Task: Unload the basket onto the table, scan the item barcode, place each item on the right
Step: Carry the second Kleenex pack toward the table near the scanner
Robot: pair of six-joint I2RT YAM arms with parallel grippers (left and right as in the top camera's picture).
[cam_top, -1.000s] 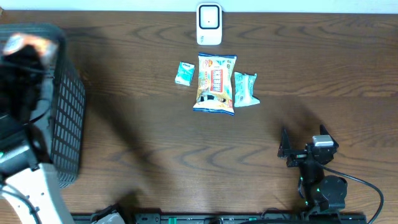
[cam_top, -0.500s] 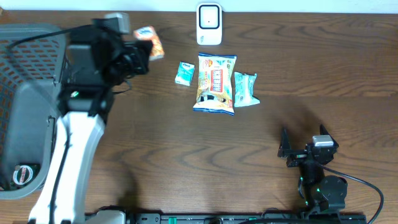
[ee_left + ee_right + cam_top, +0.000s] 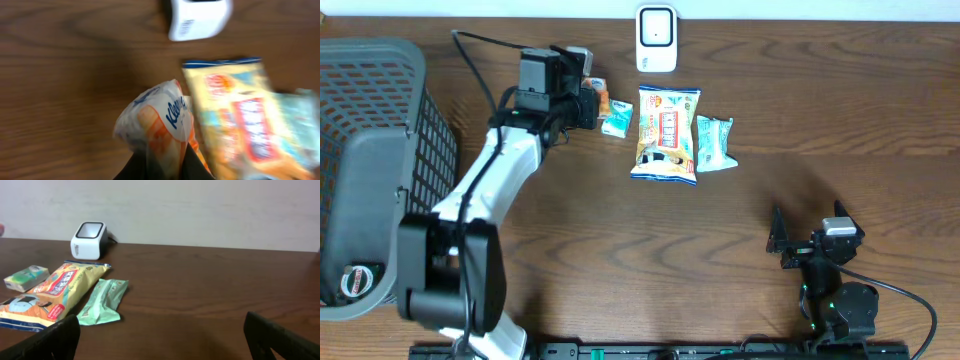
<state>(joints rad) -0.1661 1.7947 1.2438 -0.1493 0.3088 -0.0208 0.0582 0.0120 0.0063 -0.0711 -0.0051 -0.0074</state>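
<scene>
Left fingers (image 3: 134, 172), clamped on tissue pack (image 3: 157, 125), have swung from basket (image 3: 370, 47) toward scanner (image 3: 657, 38) for presentation; right fingers (image 3: 50, 340) apart.

The white-and-orange tissue pack (image 3: 152, 122) carries the brand "Kleenex", partly hidden.

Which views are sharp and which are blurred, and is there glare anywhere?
Left wrist view: motion blur smears the scanner and snack bag; the held tissue pack is a little clearer. Overhead view: sharp, with soft shadows on the table. Right wrist view: sharp, evenly lit, no glare.
</scene>
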